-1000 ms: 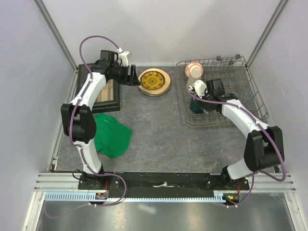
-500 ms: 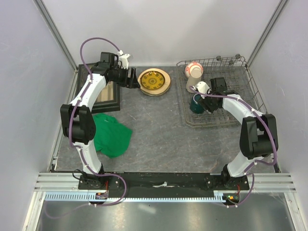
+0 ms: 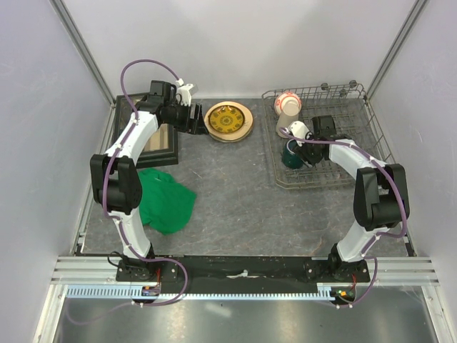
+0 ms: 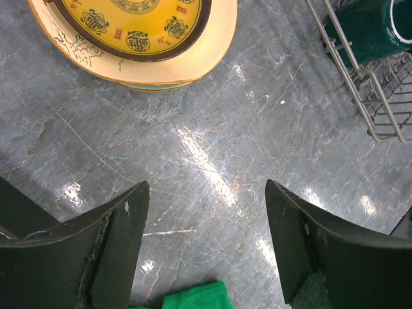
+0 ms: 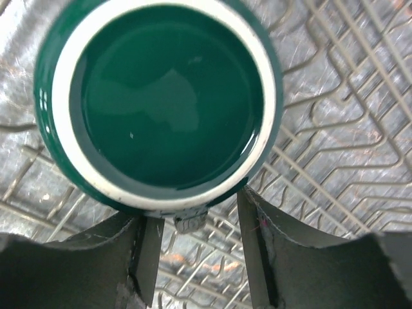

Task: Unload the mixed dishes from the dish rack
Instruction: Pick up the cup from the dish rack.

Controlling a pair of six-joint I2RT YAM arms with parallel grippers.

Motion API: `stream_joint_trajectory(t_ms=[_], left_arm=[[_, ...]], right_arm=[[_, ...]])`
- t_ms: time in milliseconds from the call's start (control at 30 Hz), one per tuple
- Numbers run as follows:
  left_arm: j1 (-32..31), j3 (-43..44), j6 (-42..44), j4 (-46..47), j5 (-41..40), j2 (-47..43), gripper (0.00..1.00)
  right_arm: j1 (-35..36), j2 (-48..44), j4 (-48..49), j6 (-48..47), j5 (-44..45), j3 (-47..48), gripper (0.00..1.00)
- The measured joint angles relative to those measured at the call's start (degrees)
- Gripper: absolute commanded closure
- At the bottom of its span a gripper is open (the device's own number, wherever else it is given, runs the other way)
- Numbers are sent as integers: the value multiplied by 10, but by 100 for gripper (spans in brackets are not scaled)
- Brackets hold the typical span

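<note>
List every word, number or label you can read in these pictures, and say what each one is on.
Nothing can be read with certainty.
Plate: small red marks and dark medallions on the yellow centre, possibly characters, too small and blurred to read.
Mug: no text in view.
Rack: no label in view.

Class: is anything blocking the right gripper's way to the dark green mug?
Nothing visible. The dark green mug sits in the dish rack directly ahead of the closing right gripper, with only the rack's wires underneath.
</note>
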Motion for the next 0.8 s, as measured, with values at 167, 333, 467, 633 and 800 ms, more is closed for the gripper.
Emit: stream_joint_trajectory(t_ms=[167,333,467,633,800], left_arm=[[0,-5,0,3,1,0,21],[0,-9,0,3,3,0,21],[0,-9,0,3,4,0,21],[0,-9,0,6,5,0,21],[0,-10,0,9,5,0,21]], right_arm=[[-7,1,21,-9,-20,-8,47],[-17,12,35,-20,-39,-17,48],[-22,21,39,-29,-52,-26,49],[-27,27,50,-36,-59,-33,51],[-31,27,54,-38,-69,-34,55]])
